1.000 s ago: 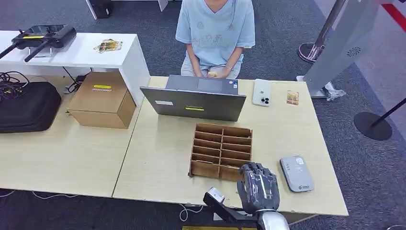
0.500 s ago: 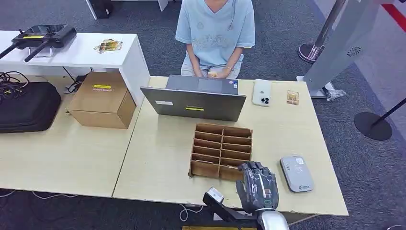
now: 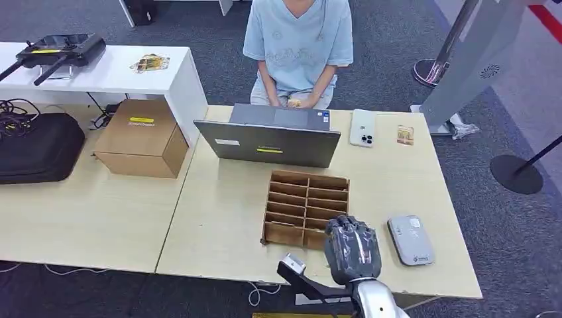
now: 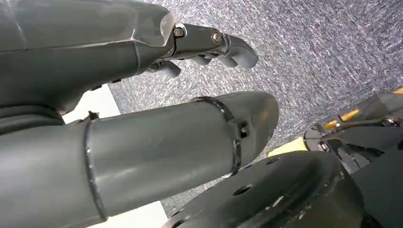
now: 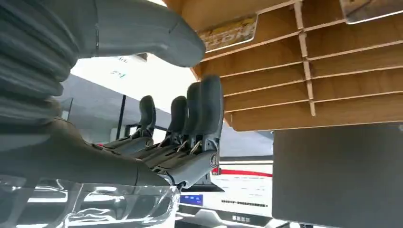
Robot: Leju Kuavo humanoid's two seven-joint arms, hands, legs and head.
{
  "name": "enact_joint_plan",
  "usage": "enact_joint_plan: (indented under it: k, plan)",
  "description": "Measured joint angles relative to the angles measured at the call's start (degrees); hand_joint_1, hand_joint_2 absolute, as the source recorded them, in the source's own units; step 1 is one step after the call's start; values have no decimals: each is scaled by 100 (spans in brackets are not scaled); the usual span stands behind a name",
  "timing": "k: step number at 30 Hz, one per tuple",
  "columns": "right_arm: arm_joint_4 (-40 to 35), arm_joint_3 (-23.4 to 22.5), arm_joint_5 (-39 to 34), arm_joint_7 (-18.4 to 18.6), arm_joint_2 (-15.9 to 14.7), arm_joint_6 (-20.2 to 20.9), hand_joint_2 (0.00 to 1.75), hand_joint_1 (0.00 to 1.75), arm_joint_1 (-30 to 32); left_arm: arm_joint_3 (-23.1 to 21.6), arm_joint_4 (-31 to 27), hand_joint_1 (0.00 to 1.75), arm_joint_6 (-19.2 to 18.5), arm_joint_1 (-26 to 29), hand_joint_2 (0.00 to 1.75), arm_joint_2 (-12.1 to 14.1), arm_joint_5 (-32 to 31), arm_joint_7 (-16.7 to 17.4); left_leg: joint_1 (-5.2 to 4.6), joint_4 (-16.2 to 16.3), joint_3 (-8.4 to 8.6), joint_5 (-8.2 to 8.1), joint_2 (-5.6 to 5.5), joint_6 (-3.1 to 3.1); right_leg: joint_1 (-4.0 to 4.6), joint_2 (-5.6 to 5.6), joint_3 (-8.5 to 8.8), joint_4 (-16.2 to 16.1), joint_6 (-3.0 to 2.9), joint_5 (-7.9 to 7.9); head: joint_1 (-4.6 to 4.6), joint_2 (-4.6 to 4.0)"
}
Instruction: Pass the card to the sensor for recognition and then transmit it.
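Observation:
A wooden card rack [image 3: 309, 177] stands mid-table, and my right hand [image 3: 352, 248] hovers at its near right corner, fingers pointing toward the slots. In the right wrist view, a yellow-printed card [image 5: 228, 32] sits in a slot of the rack [image 5: 332, 71]. The thumb [image 5: 142, 28] is close beside that card and the fingers [image 5: 204, 104] stand apart from it, holding nothing. The grey sensor pad [image 3: 411, 240] lies flat just right of the hand. Another small card [image 3: 405, 135] lies at the table's far right. My left hand [image 4: 142, 142] hangs over carpet with nothing in it.
A person [image 3: 298, 46] sits behind an open laptop [image 3: 268, 142] at the far edge, with a white phone [image 3: 362, 128] beside it. A cardboard box [image 3: 140, 136] and a black bag [image 3: 36, 146] are on the left table. A grey kiosk base [image 3: 464, 66] stands at the right.
My right hand has crept forward and slightly left, closing on the rack's near corner. Nothing else has moved.

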Motion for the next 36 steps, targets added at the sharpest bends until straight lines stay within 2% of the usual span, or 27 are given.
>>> enact_joint_plan:
  k: [9,10,14,17,19,27,36]
  plan:
    - [269,90,-33,-181,18,-22,175,113,-168,0,0,0,-35,-31,0,-42,74,20,0,0,0,0,0,0,0,0,0,0,0,0,0,0]
    - [295,92,-31,-199,28,-20,175,122,-180,0,0,0,-39,-40,0,-42,90,24,0,0,0,0,0,0,0,0,0,0,0,0,0,0]
    - [400,164,-22,-240,61,4,175,113,-243,0,0,0,-50,-60,0,-33,101,31,0,0,0,0,0,0,0,0,0,0,0,0,-2,0]
    - [481,207,-22,-251,76,4,175,89,-289,0,0,0,-50,-69,0,-35,101,33,0,0,0,0,-1,0,0,-1,0,1,0,0,0,0]
    - [540,234,-22,-278,76,4,175,84,-326,0,0,0,-50,-81,0,-33,98,42,0,0,0,0,0,0,0,0,0,1,0,0,0,0]
    - [820,354,-48,-324,85,-22,175,98,-511,0,-2,0,-24,-97,0,-46,92,52,0,0,0,0,0,0,0,0,0,0,0,0,-2,0]
    - [1023,420,-101,-330,92,-79,175,101,-613,0,-2,0,-33,-110,0,-50,94,53,0,0,0,0,-1,0,0,-1,0,1,0,0,0,0]
